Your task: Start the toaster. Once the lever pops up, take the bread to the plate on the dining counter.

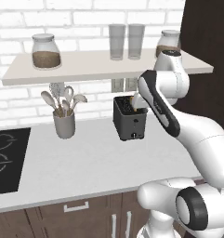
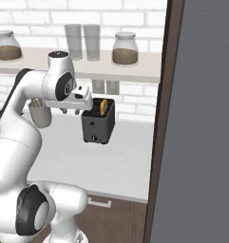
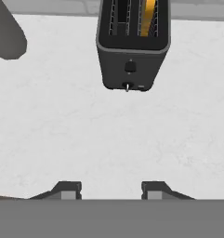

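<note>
The dark toaster (image 1: 130,122) (image 2: 98,126) (image 3: 132,65) stands on the grey-white worktop under the shelf. A tan-yellow slice of bread (image 2: 103,106) (image 3: 148,16) stands in its right-hand slot, as the hand view shows it. The dark lever (image 3: 130,66) sits on the toaster's front above a small light knob (image 3: 127,86). My gripper (image 3: 111,188) (image 2: 71,110) hangs over bare worktop in front of the toaster, pointing down. It is open, touches nothing, and has nothing between its fingers. The plate and the dining counter are out of view.
A grey utensil cup (image 1: 64,123) (image 3: 9,32) with spoons stands left of the toaster. A black cooktop (image 1: 4,158) lies at the worktop's left end. The shelf (image 1: 85,67) above carries jars and glasses. A tall dark panel (image 2: 201,118) bounds the right side.
</note>
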Tool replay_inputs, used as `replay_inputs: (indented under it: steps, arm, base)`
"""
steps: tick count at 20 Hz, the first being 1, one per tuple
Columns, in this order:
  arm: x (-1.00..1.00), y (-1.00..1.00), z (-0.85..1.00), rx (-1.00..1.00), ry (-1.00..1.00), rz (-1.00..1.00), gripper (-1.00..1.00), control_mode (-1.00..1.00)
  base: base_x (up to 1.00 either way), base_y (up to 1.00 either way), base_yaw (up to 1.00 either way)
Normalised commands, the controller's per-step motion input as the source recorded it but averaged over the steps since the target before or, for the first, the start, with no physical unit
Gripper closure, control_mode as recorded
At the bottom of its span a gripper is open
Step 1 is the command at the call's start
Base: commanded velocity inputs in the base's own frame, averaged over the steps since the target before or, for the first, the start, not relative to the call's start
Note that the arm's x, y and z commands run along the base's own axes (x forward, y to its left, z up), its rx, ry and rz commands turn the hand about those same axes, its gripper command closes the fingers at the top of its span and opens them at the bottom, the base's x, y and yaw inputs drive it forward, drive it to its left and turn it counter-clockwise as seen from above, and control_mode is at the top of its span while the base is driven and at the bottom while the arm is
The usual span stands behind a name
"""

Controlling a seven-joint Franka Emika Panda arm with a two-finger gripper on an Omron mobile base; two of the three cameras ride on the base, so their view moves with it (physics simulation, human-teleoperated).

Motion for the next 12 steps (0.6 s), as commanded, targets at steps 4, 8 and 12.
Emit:
replay_inputs:
  steps: [4,8,12]
  arm:
    - [0.0,0.0,-0.08,0.0,0.0,0.0,-1.0,-1.0]
    - [0.0,0.0,-0.27,0.0,0.0,0.0,-1.0,-1.0]
    - [0.0,0.0,-0.29,0.0,-0.01,0.0,-1.0,-1.0]
  base:
    - [0.0,0.0,0.0]
    - [0.0,0.0,0.0]
    - [0.0,0.0,0.0]
